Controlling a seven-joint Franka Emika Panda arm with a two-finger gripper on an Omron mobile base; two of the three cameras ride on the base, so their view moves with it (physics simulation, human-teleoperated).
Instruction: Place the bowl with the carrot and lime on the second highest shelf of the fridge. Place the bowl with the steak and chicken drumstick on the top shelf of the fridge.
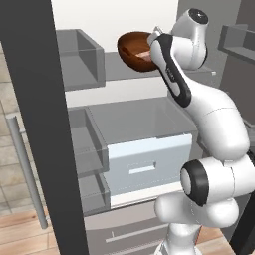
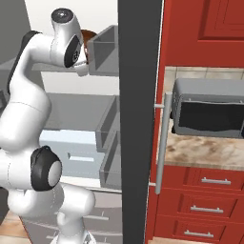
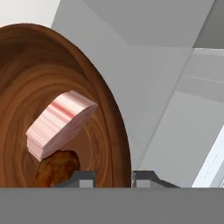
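The dark-brown wooden bowl [image 1: 135, 50] hangs tilted inside the open fridge, just above the uppermost shelf pane in view [image 1: 119, 73]. My gripper [image 1: 152, 41] is shut on its near rim. In the hand view the bowl [image 3: 39, 78] holds the pink steak [image 3: 59, 122] and, below it, the brown chicken drumstick [image 3: 57, 168]; the rim runs between my gripper [image 3: 114, 179] fingertips. A sliver of the bowl [image 2: 87, 36] shows behind my arm in the right base view. The bowl with the carrot and lime is out of view.
Grey door bins [image 1: 79, 60] line the left fridge door, whose dark edge [image 1: 35, 124] stands close on the left. A lower shelf [image 1: 134, 117] sits over a white drawer [image 1: 149, 159]. The right door edge [image 2: 138, 95], a microwave [image 2: 209, 112] and red cabinets [image 2: 205, 190] lie rightward.
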